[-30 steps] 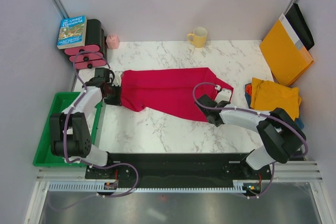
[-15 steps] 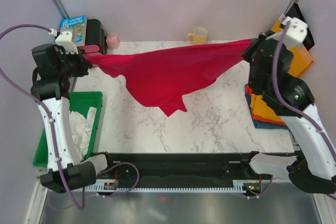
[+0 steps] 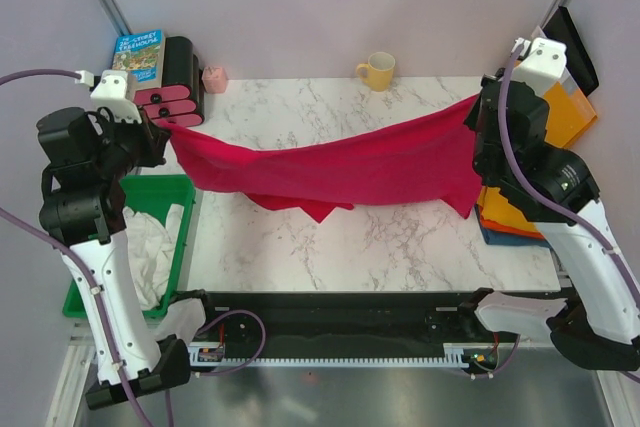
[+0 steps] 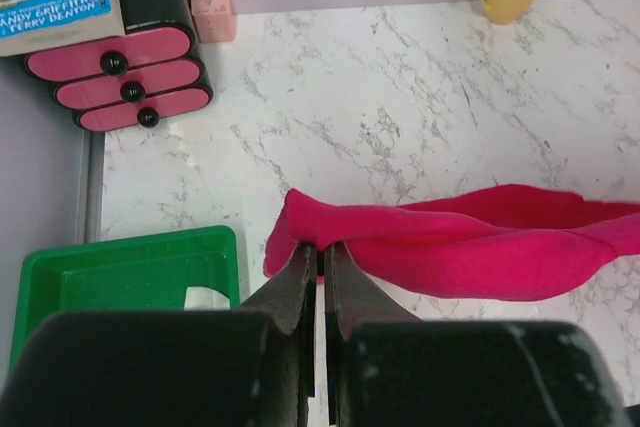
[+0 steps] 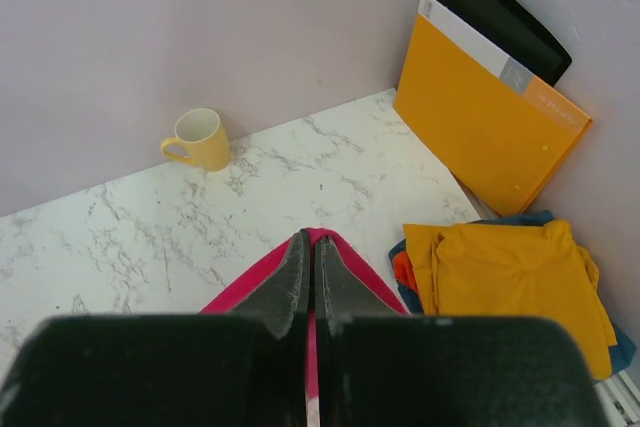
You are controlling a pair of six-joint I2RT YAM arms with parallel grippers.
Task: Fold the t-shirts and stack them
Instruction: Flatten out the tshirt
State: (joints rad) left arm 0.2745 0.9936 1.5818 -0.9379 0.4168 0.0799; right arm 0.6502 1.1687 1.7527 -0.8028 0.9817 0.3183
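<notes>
A crimson red cloth (image 3: pixel 330 162) hangs stretched in the air between both arms, sagging in the middle above the marble table (image 3: pixel 300 247). My left gripper (image 3: pixel 160 127) is shut on its left end; in the left wrist view the closed gripper (image 4: pixel 320 247) pinches the red cloth (image 4: pixel 450 247). My right gripper (image 3: pixel 475 107) is shut on the right end; the right wrist view shows its gripper (image 5: pixel 313 242) clamping the red cloth (image 5: pixel 370 282). A folded stack, with the mustard-yellow shirt (image 3: pixel 520 192) on top over orange-red and blue, lies at the right edge (image 5: pixel 510 282).
A green bin (image 3: pixel 85 287) holding white cloth (image 3: pixel 150 247) sits left of the table. A yellow mug (image 3: pixel 378 71), a small pink box (image 3: pixel 214 78), a book (image 3: pixel 137 59) on a black-and-pink rack (image 3: pixel 175 102), and an orange-yellow envelope (image 3: pixel 545 97) line the back and right.
Both arms lifted the red cloth off the table and stretched it between them. The cloth now hangs as a flatter band.
</notes>
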